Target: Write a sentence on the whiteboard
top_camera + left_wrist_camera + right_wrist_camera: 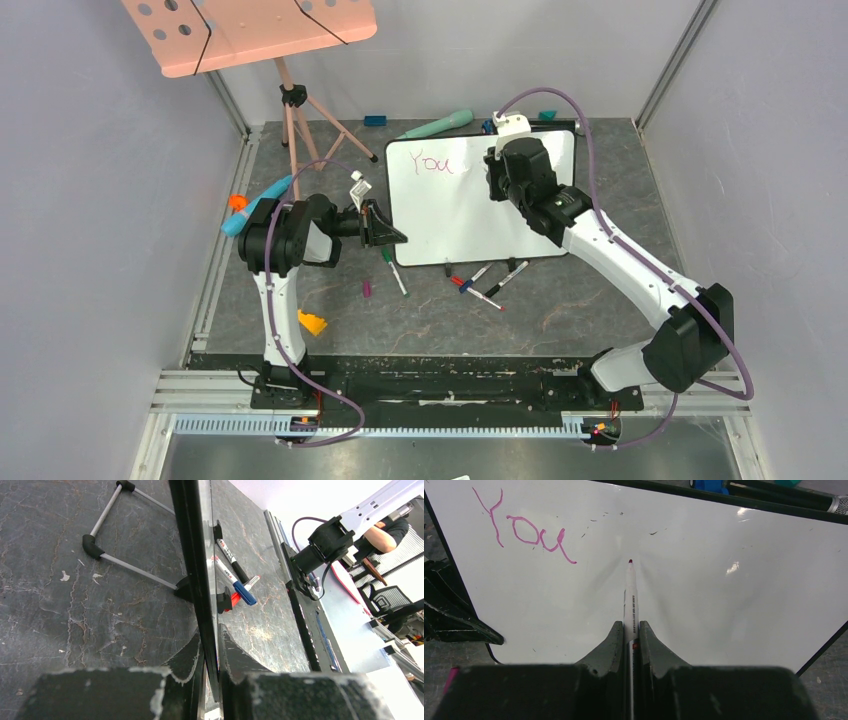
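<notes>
The whiteboard (470,205) lies tilted on the dark table, white with a thin dark frame. Only the magenta word "You" (433,162) is written on it, at its upper left; it also shows in the right wrist view (524,527). My left gripper (385,228) is shut on the board's left edge (202,580), one finger on each face. My right gripper (497,168) is shut on a white marker (630,597) with a red tip, which points at the board (724,595) right of "You". I cannot tell whether the tip touches.
Several loose markers (490,282) lie by the board's near edge, also in the left wrist view (235,577). A green marker (393,270), a small magenta cap (367,288) and an orange piece (312,322) lie near the left arm. A pink perforated board on a tripod (250,30) stands back left.
</notes>
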Controlling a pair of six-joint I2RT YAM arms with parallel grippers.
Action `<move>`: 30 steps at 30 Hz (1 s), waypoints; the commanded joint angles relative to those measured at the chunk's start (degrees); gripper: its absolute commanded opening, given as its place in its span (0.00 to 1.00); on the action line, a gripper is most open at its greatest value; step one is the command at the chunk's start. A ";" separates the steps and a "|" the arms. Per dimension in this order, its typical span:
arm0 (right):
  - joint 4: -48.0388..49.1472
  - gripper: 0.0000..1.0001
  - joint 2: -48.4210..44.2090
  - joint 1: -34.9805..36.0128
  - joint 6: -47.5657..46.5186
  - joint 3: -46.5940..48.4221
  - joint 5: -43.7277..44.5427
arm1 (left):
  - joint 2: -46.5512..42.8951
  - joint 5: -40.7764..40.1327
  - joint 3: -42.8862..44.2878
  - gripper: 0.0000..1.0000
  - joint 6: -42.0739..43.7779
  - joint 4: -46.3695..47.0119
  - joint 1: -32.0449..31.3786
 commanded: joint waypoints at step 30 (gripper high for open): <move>0.92 0.00 5.16 -1.46 -0.27 5.84 2.93 | 0.92 1.38 0.81 0.02 3.57 5.09 -0.22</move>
